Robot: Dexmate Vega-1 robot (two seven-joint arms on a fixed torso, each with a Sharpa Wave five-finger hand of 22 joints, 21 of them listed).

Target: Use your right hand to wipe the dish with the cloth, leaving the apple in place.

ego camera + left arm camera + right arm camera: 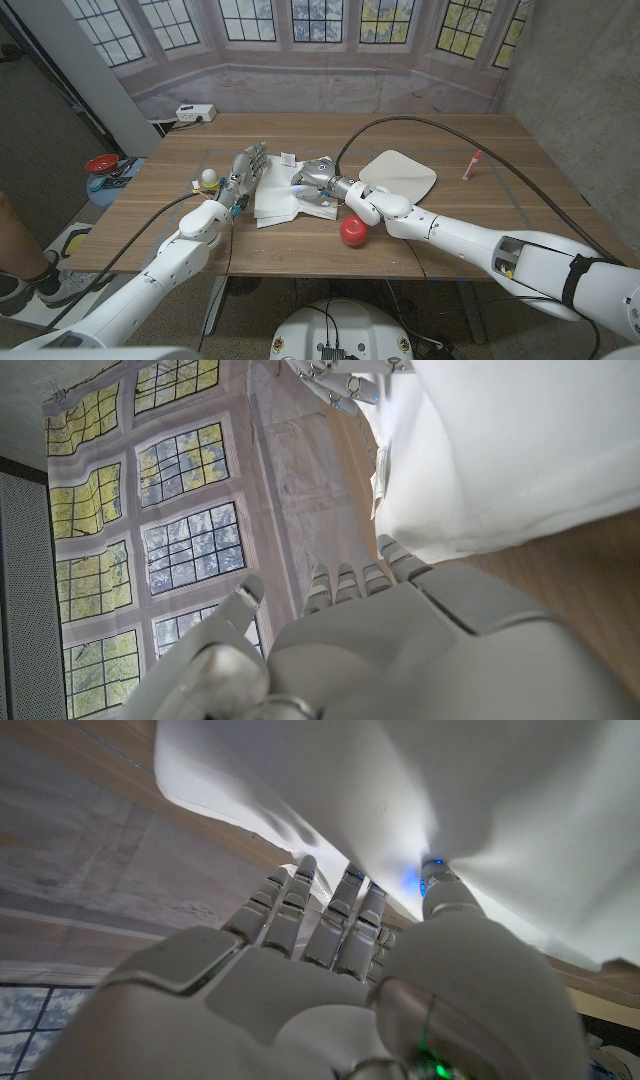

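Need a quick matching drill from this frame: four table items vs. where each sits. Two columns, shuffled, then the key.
Items
1. apple
2. dish
3. cloth
4. marker

Places
A. between the two hands, right hand on it
B. far right of the table, alone
C. near edge, beside the right forearm
D. behind the right arm, right of the cloth

Pairs: 1-C, 2-D, 3-A, 4-B

My arms are glossy white rounded shells with black bands at the joints, black cables looping alongside. My left hand (243,170) and right hand (315,180) are silver-grey segmented metal, the right one lit blue at the fingertips.
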